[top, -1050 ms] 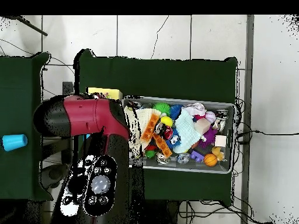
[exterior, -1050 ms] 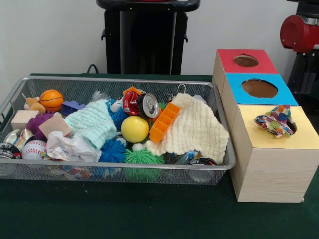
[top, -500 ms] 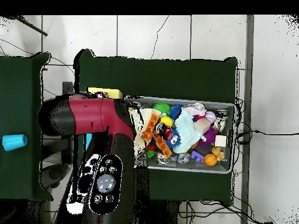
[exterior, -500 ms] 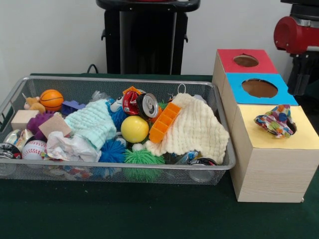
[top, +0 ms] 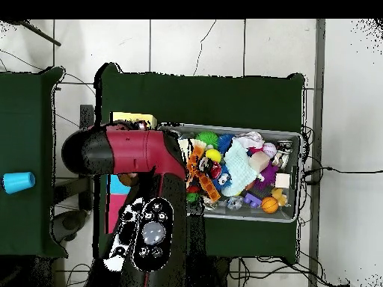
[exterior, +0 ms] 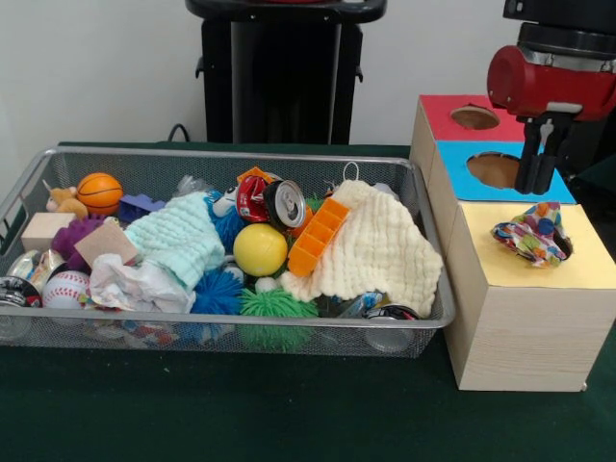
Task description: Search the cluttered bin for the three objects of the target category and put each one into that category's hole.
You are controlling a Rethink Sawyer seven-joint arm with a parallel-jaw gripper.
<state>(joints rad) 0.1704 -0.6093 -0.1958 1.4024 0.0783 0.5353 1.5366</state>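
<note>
A wire bin [exterior: 423, 318] holds a jumble of objects: a cream knitted cloth [exterior: 371, 252], a mint cloth [exterior: 178, 241], a crumpled white cloth [exterior: 135, 284], a red can [exterior: 271, 200], a yellow ball [exterior: 260, 249] and an orange block [exterior: 318, 236]. Right of it stands a wooden box with red [exterior: 474, 117], blue [exterior: 500, 170] and yellow [exterior: 529, 260] holed tops. A multicoloured cloth [exterior: 527, 234] sits bunched in the yellow top's hole. My gripper [exterior: 535, 173] hangs above the blue hole, just behind that cloth, with nothing seen in it. From overhead the red arm [top: 123, 153] covers part of the box.
The bin also holds a small basketball [exterior: 100, 192], a baseball [exterior: 65, 287], wooden blocks [exterior: 104, 243], and green [exterior: 274, 306] and blue [exterior: 214, 294] spiky balls. A blue cup [top: 18, 181] stands on the separate green table. The black pedestal [exterior: 284, 67] rises behind the bin.
The arm has swung from the frame's right edge toward the bin and now hangs over the blue hole. The multicoloured cloth and the bin's contents have not moved.
</note>
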